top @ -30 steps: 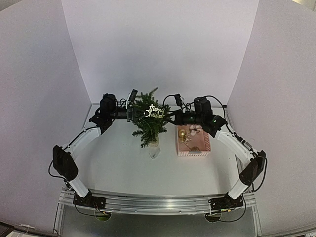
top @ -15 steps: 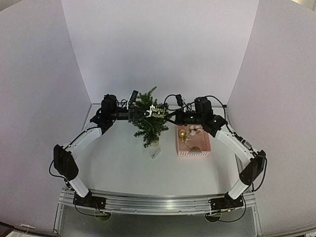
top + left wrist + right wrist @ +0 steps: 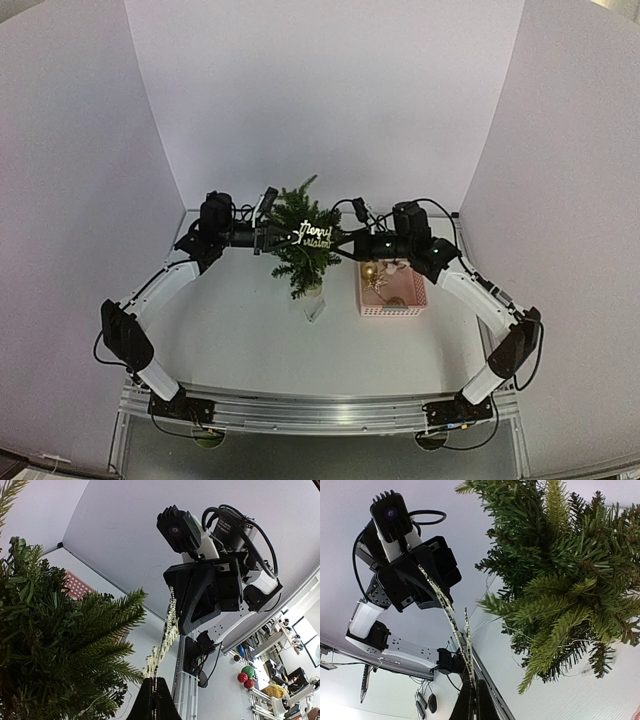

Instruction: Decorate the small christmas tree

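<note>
Nearest the arm bases, the white table (image 3: 240, 335) carries a small pale scrap (image 3: 315, 312) that is too small to identify. Just beyond it on the right sits the pink basket (image 3: 385, 308), with a gold bauble (image 3: 369, 271) and other trimmings inside. The small christmas tree (image 3: 300, 262) stands upright at the table's centre, just left of the basket and apart from it. At its upper branches the two arms meet. The left gripper (image 3: 155, 697) and the right gripper (image 3: 472, 700) are each pinched tight on one end of a glittery gold "Merry Christmas" sign (image 3: 316, 235). The sign is stretched between them across the tree's near face, close to the needles; whether it touches them cannot be told. The step in hand looks to be seating the sign on the tree. To do it well, both arms should move together and keep the thin lettering level and lightly taut, without pulling it apart. They should ease it back into the denser upper boughs until the needles take hold, and avoid pushing the light tree off its base. One jaw pair should let go first, to test that the sign hangs.
</note>
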### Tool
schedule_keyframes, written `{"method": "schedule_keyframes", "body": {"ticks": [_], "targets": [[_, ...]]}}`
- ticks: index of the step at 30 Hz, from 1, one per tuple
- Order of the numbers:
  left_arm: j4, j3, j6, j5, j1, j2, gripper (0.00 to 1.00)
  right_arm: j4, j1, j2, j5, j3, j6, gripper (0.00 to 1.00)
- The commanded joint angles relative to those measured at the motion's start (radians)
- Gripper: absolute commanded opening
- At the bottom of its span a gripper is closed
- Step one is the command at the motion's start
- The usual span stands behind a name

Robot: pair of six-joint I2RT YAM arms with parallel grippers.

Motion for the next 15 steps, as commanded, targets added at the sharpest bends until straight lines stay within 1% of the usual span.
{"method": "schedule_keyframes", "body": {"ticks": [1, 4, 7, 12, 15], "targets": [[-0.003, -0.022, 0.030, -0.022, 0.040, -0.081, 0.00, -0.050, -0.002, -0.028, 0.018, -0.021, -0.020, 0.00], [0.025, -0.047, -0.013, -0.036, 0.060, -0.078, 0.00, -0.050, 0.004, 0.010, 0.023, 0.001, -0.031, 0.00], [0.010, -0.052, 0.006, -0.049, 0.064, -0.077, 0.00, -0.049, 0.005, 0.023, 0.011, 0.009, -0.041, 0.00], [-0.018, -0.064, 0.071, -0.036, 0.043, -0.097, 0.00, -0.052, 0.005, -0.032, 0.007, -0.051, -0.024, 0.00], [-0.039, -0.050, 0.085, -0.020, 0.020, -0.094, 0.00, -0.056, 0.005, -0.073, 0.011, -0.094, 0.005, 0.00]]}}
